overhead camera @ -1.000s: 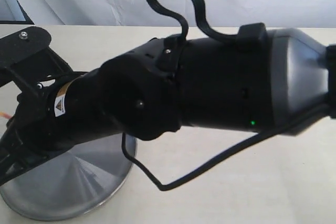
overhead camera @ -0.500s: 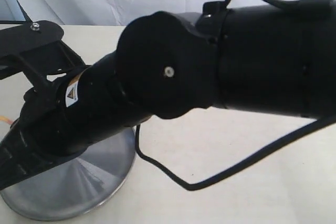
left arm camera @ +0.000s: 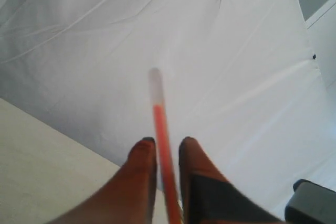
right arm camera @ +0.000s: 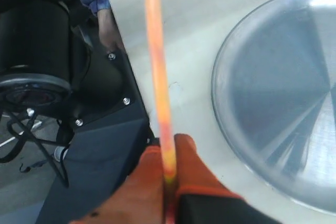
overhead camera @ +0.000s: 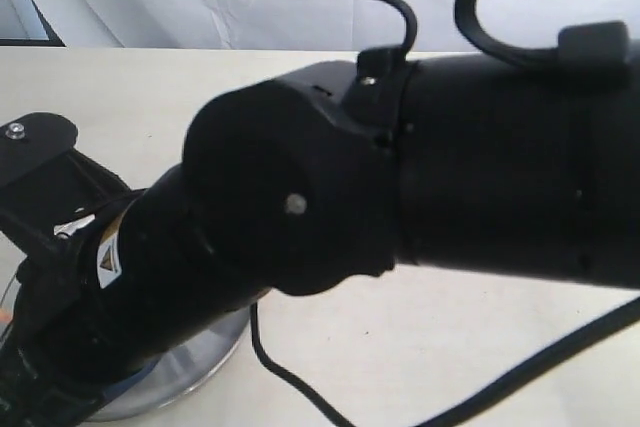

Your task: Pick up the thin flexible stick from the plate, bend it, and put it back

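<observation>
1. Left gripper [left arm camera: 164,142]: both orange fingers [left arm camera: 143,156] are closing on the thin flexible stick [left arm camera: 160,124]. The red-orange shaft is passing between the fingertips and projecting beyond them, ending in a pale whitish tip. The tip is showing against the white backdrop [left arm camera: 210,35], above the edge of the bench [left arm camera: 42,156] that runs along the backdrop.

2. Right gripper [right arm camera: 168,148]: its orange fingers [right arm camera: 185,156] are pinching the same stick [right arm camera: 156,66], which is running straight out from the jaws as a blurred orange line. Black housing of the left arm [right arm camera: 100,145] is sitting just beside the stick on one side.

3. Plate [right arm camera: 283,103]: the round silver plate is lying flat on the bench [right arm camera: 184,19], beside the right gripper. The stick is not touching the plate; it is crossing the bare bench just outside the rim.

4. Exterior view: the black right arm [overhead camera: 450,177] is filling most of the picture and mostly hiding the right gripper. Only part of the plate's rim [overhead camera: 205,367] is showing beneath the arm, toward the left end of the bench [overhead camera: 420,347] and well apart from the backdrop edge. A black cable [overhead camera: 290,382] is trailing over the bench beside the plate.
</observation>
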Robot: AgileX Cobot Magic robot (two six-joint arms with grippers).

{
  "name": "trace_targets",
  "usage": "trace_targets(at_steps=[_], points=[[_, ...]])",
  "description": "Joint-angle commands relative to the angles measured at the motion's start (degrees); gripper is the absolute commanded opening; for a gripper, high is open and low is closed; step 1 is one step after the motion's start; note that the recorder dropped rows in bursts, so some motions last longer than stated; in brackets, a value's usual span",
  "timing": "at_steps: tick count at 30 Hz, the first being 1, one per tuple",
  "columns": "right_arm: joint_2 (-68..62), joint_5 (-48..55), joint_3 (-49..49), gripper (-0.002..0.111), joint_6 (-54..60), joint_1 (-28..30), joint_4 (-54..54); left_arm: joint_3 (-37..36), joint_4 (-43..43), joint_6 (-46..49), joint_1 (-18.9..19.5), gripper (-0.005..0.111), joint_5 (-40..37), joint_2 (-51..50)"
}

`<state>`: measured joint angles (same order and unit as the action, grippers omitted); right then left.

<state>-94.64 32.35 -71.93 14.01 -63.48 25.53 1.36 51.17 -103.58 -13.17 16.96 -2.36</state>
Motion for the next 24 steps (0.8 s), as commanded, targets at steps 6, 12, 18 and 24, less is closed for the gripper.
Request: trace_targets(at_steps=[6, 12, 18, 24], points=[[5.32, 3.87, 0.16, -0.001, 0.83, 0.0, 0.9, 0.33, 1.48, 2.24, -0.03, 0.0, -0.56, 0.32], [5.71, 3.6, 0.16, -0.001, 0.83, 0.0, -1.75, 0.33, 1.51, 2.24, -0.03, 0.0, -0.44, 0.32], [0.69, 3.2, 0.16, -0.001, 0.21, 0.11, -4.56, 0.33, -1.89, 2.24, -0.03, 0.005, -2.75, 0.32], [-3.68, -1.32, 0.16, -0.001, -2.07, 0.21, -7.02, 0.33, -1.89, 2.24, -0.03, 0.036, -2.83, 0.32]])
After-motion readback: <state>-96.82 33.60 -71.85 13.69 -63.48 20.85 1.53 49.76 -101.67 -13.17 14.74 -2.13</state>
